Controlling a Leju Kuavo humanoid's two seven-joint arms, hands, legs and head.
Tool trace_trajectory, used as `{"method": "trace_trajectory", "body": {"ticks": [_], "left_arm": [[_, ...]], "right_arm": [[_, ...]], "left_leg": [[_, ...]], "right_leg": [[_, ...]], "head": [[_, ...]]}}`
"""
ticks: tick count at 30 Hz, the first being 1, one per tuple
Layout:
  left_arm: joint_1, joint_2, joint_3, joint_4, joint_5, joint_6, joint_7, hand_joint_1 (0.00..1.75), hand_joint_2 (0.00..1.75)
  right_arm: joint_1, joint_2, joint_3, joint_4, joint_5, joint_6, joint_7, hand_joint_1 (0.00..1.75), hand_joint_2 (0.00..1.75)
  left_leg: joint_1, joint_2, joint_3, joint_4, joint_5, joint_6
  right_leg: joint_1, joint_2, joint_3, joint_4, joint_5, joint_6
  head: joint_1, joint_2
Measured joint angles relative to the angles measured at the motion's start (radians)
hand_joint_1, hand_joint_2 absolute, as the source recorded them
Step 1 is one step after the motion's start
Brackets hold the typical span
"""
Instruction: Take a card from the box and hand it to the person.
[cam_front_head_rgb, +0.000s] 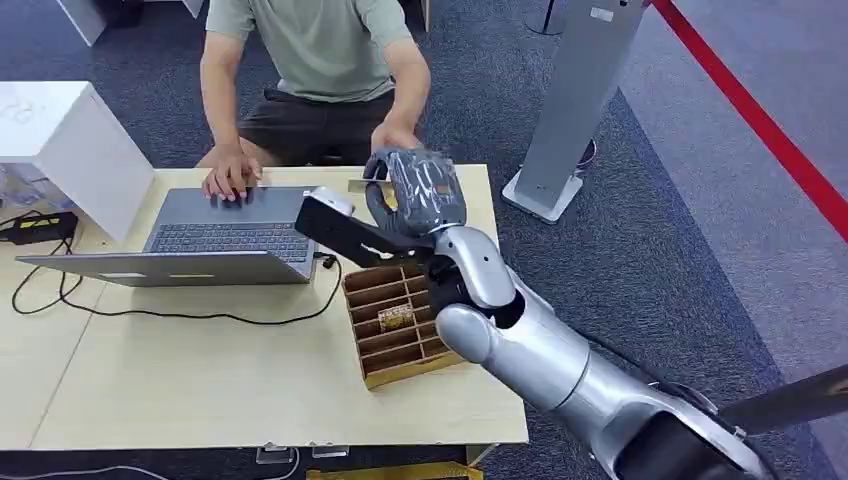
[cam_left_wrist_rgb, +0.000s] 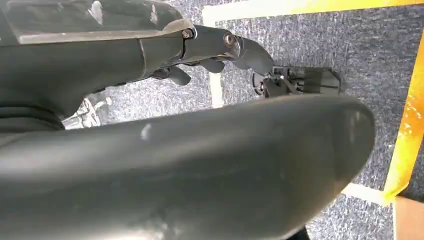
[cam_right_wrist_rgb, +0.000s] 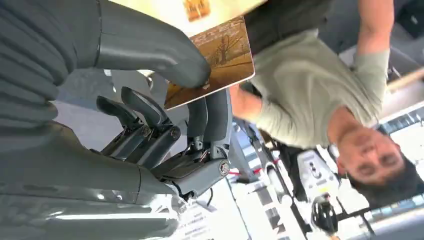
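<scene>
I hold the card (cam_right_wrist_rgb: 220, 60) pinched between my thumb and fingers (cam_right_wrist_rgb: 150, 52) of my right hand (cam_front_head_rgb: 415, 195), raised above the far edge of the table (cam_front_head_rgb: 200, 380) and well clear of the box (cam_front_head_rgb: 395, 320) it belongs to. In the wrist view the card's brown printed face juts out past my thumb, so there is a free edge to offer. The person (cam_front_head_rgb: 320, 60) sits just across the table, one hand (cam_front_head_rgb: 232, 180) resting on the laptop (cam_front_head_rgb: 220, 235) and the other hand (cam_front_head_rgb: 395, 137) reaching in close behind my own, near the card. To do this handover well, I judge I should keep the pinch firm and the card steady, present the free edge toward that reaching hand, and loosen my fingers only once the person has a grip, or it may drop onto the laptop or table. My left hand (cam_left_wrist_rgb: 215, 50) hangs low over the carpet, its fingers curled in with nothing in them, and it has no part here.
</scene>
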Motion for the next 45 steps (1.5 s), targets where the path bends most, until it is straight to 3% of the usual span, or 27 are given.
{"method": "trace_trajectory", "body": {"ticks": [7, 12, 17, 18, 26, 35, 39, 45], "left_arm": [[-0.04, -0.003, -0.031, 0.0, -0.044, -0.01, 0.045, 0.0, 0.0], [-0.052, -0.005, -0.054, 0.0, -0.05, -0.01, 0.058, 0.0, 0.0], [-0.049, -0.005, -0.056, 0.0, -0.046, -0.008, 0.06, 0.0, 0.0], [-0.048, -0.005, -0.057, 0.0, -0.046, -0.008, 0.061, 0.0, 0.0], [-0.047, -0.005, -0.08, 0.0, -0.051, -0.019, 0.061, 0.0, 0.0], [-0.049, -0.005, -0.087, 0.0, -0.038, -0.016, 0.057, 0.0, 0.0], [-0.045, -0.004, -0.087, 0.0, -0.024, -0.016, 0.051, 0.0, 0.0], [-0.02, 0.003, -0.087, 0.0, 0.02, -0.015, 0.032, 0.0, 0.0]], "right_arm": [[-0.109, 0.039, 0.001, 0.339, -0.035, -0.086, -0.144, 1.75, 1.75], [-0.122, 0.076, 0.002, 0.576, -0.032, -0.106, -0.181, 1.75, 1.75], [-0.106, 0.103, 0.002, 0.716, -0.033, -0.123, -0.187, 1.75, 1.75], [-0.106, 0.107, 0.002, 0.733, -0.032, -0.126, -0.187, 0.0, 1.75], [-0.113, 0.114, 0.001, 0.84, -0.031, -0.159, -0.188, 0.0, 1.75], [-0.149, 0.112, -0.002, 0.846, -0.031, -0.238, -0.241, 0.0, 1.75], [-0.157, 0.106, -0.023, 0.753, -0.028, -0.241, -0.235, 0.0, 1.75], [-0.114, 0.046, -0.073, 0.429, -0.149, -0.108, -0.204, 0.0, 1.75]], "left_leg": [[0.0, -0.001, 0.0, 0.0, 0.001, 0.0], [0.0, -0.001, 0.0, 0.0, 0.001, 0.0], [0.0, -0.001, -0.001, 0.0, 0.001, 0.0], [0.0, -0.001, -0.001, 0.0, 0.001, 0.0], [0.0, 0.0, -0.001, 0.0, 0.001, 0.0], [0.0, 0.0, -0.001, 0.0, 0.001, 0.0], [0.0, 0.0, 0.0, 0.0, 0.001, 0.0], [0.0, 0.0, 0.0, 0.0, 0.001, 0.0]], "right_leg": [[0.0, -0.001, 0.001, 0.0, 0.001, 0.0], [0.0, -0.001, 0.0, 0.0, 0.001, 0.0], [0.0, -0.001, 0.0, 0.0, 0.001, 0.0], [0.0, -0.001, -0.001, 0.0, 0.001, 0.0], [0.0, 0.0, -0.001, 0.0, 0.001, 0.0], [0.0, 0.0, -0.001, 0.0, 0.001, 0.0], [0.0, 0.0, -0.001, 0.0, 0.001, 0.0], [0.0, 0.0, -0.001, 0.0, 0.001, 0.0]], "head": [[0.0, 0.0], [0.002, 0.0], [0.002, 0.0], [0.001, 0.0], [0.0, 0.0], [0.0, 0.0], [0.0, 0.0], [0.002, 0.0]]}}
